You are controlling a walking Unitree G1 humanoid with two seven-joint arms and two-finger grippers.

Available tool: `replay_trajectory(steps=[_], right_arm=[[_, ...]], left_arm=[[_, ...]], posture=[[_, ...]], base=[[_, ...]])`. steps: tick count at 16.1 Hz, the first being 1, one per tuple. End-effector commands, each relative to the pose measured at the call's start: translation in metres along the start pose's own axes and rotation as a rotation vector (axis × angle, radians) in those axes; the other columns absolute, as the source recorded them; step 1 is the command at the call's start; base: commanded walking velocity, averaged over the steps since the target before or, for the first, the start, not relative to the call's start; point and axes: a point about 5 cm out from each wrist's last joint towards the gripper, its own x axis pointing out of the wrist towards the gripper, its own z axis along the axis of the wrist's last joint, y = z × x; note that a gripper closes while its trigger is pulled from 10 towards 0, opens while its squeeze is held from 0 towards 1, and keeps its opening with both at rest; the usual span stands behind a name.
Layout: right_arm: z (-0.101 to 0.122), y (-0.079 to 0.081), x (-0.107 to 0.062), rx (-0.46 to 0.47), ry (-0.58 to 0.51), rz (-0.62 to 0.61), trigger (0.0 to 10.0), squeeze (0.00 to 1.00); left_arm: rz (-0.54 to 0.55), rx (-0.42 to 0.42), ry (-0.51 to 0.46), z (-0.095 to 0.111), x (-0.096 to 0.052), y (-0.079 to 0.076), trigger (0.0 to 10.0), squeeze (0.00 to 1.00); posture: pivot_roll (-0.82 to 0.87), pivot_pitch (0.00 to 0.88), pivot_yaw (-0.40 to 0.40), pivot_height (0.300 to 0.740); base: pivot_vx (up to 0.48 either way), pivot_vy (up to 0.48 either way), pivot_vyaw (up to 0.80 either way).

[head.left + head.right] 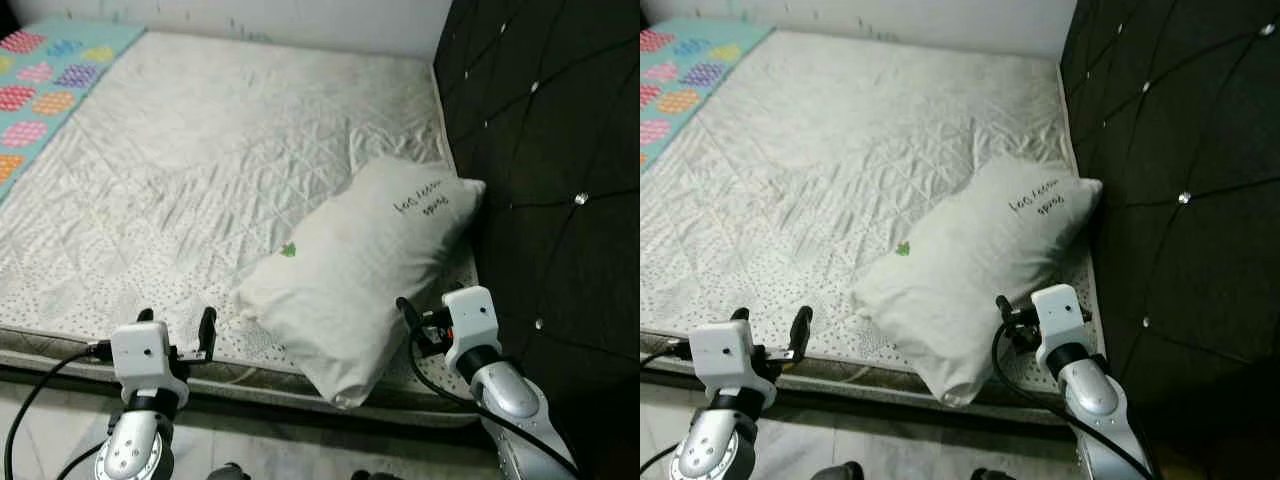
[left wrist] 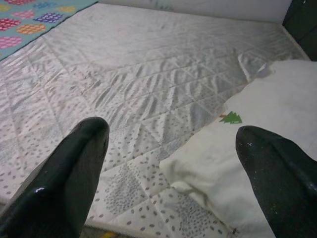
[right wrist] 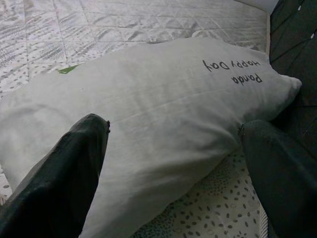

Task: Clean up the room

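Note:
A white pillow [image 1: 360, 265] with black lettering and a small green tree lies slanted on the bare quilted mattress [image 1: 200, 170], its far end against the dark headboard [image 1: 550, 130]. My right gripper [image 1: 415, 318] is open at the pillow's near right side. In the right wrist view one finger [image 3: 74, 168] hangs over the pillow [image 3: 163, 99] and the other stands beside it; I cannot tell if they touch it. My left gripper [image 1: 177, 328] is open at the mattress's front edge, left of the pillow's near corner [image 2: 208, 168], with nothing between its fingers.
A turquoise blanket [image 1: 45, 75] with coloured patches covers the far left of the bed. The tufted headboard walls off the right side. A white wall [image 1: 300, 15] runs behind the bed. Pale floor [image 1: 50, 420] shows below the mattress's front edge.

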Motion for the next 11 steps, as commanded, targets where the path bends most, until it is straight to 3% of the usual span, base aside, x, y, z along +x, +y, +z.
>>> replay_trajectory(steps=[1, 8, 10, 11], right_arm=[[0.003, -0.003, 0.000, -0.004, -0.002, -0.011, 10.0, 0.00], [0.020, 0.018, 0.012, 0.004, -0.038, 0.075, 10.0, 0.00], [0.019, 0.018, 0.012, 0.009, -0.033, 0.063, 10.0, 0.00], [0.015, 0.017, 0.012, 0.036, -0.012, 0.042, 10.0, 0.00]], left_arm=[[0.009, 0.002, -0.005, 0.004, 0.000, 0.001, 10.0, 0.00], [-0.023, 0.014, -0.038, 0.013, 0.015, -0.001, 10.0, 0.00], [-0.019, 0.009, -0.038, 0.013, 0.015, -0.002, 10.0, 0.00], [-0.013, 0.003, -0.034, 0.012, 0.015, -0.002, 10.0, 0.00]], posture=[[0.10, 0.236, -0.034, 0.740], [0.06, 0.243, -0.062, 0.736], [0.07, 0.237, -0.053, 0.736], [0.07, 0.234, -0.044, 0.736]], base=[[0.000, 0.000, 0.00], [0.000, 0.000, -0.13], [0.000, 0.000, 0.00], [0.000, 0.000, -0.80]])
